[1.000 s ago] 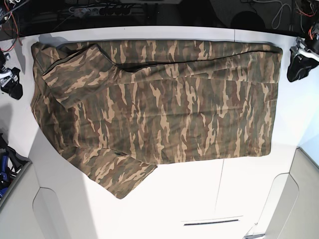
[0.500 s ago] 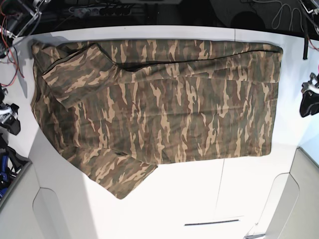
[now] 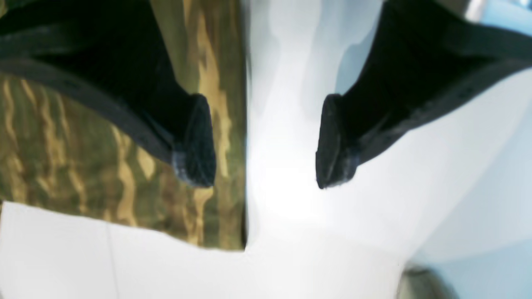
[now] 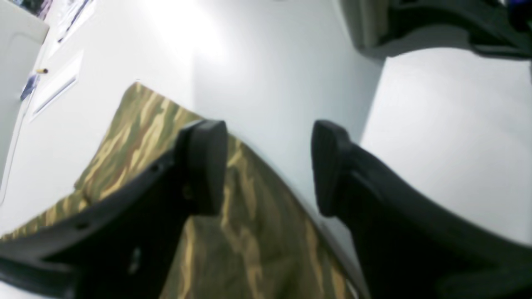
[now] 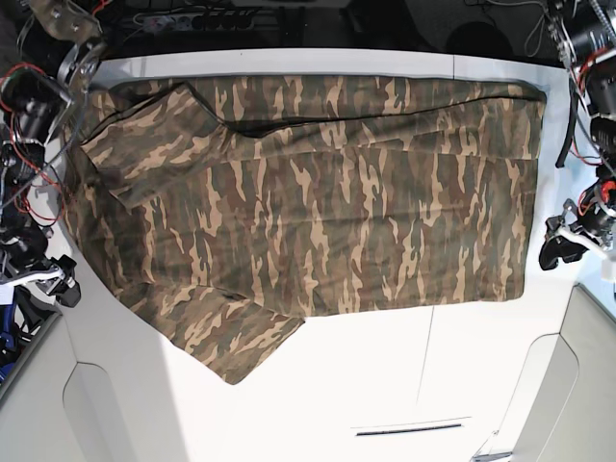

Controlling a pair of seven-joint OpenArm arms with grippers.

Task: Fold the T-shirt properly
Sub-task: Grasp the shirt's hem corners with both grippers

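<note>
The camouflage T-shirt (image 5: 318, 202) lies spread flat across the white table, one sleeve folded over at the back left and the other sleeve sticking out at the front left. My left gripper (image 5: 559, 248) is open and empty just off the shirt's right edge. In the left wrist view (image 3: 264, 143) one finger hangs over the shirt (image 3: 104, 166) and the other over bare table. My right gripper (image 5: 56, 282) is open and empty at the shirt's left edge. In the right wrist view (image 4: 268, 166) it straddles the shirt's edge (image 4: 257, 232).
The white table (image 5: 385, 366) has a narrow slot (image 5: 409, 428) near its front edge and panel seams at both front corners. Cables and a power strip (image 5: 192, 17) run along the dark back edge. Arm bodies and wiring crowd both sides.
Both grippers have moved along the table's sides toward the front and in toward the shirt's edges. The shirt has not moved.
</note>
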